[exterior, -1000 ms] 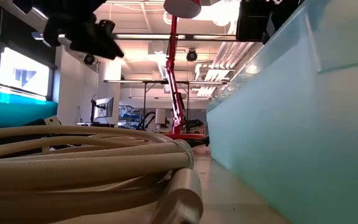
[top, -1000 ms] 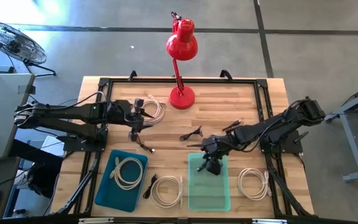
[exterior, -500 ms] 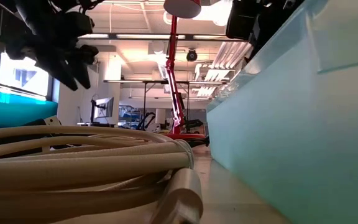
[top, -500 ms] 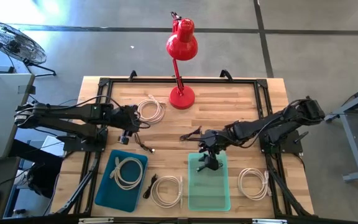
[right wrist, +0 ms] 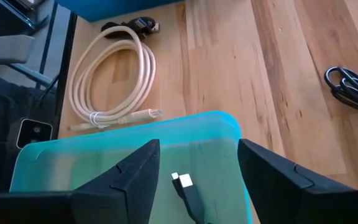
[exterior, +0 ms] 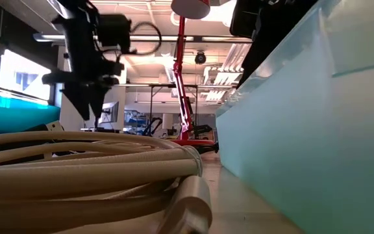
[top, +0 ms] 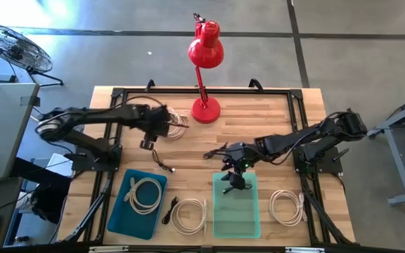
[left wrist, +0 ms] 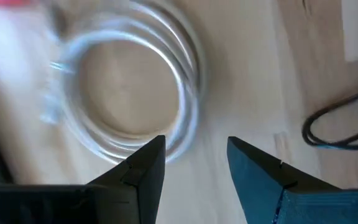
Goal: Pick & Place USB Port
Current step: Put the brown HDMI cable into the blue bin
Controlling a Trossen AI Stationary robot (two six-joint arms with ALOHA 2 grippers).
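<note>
A black USB cable (top: 232, 184) lies in the pale green tray (top: 252, 218); its white-tipped plug (right wrist: 182, 180) shows in the right wrist view. My right gripper (top: 233, 167) (right wrist: 197, 171) hovers open over the tray's far end, its fingers apart above the cable and touching nothing. My left gripper (top: 153, 137) (left wrist: 194, 155) is open and points down beside a white coiled cable (top: 171, 124) (left wrist: 129, 87) near the lamp base. Another black cable (top: 162, 163) (left wrist: 337, 127) lies on the wood close by.
A red desk lamp (top: 204, 105) stands at the table's far middle. The blue tray (top: 121, 211) holds a white coil. More white coils (top: 188, 215) (top: 285, 207) and small black cables (top: 216, 151) (top: 169, 209) lie on the wood. A black frame edges the table.
My right gripper has shifted slightly and still hovers over the green tray's far end, and the black cable stays lying in the tray. My left gripper has swung toward the white coil by the lamp and tipped from slanting to pointing down.
</note>
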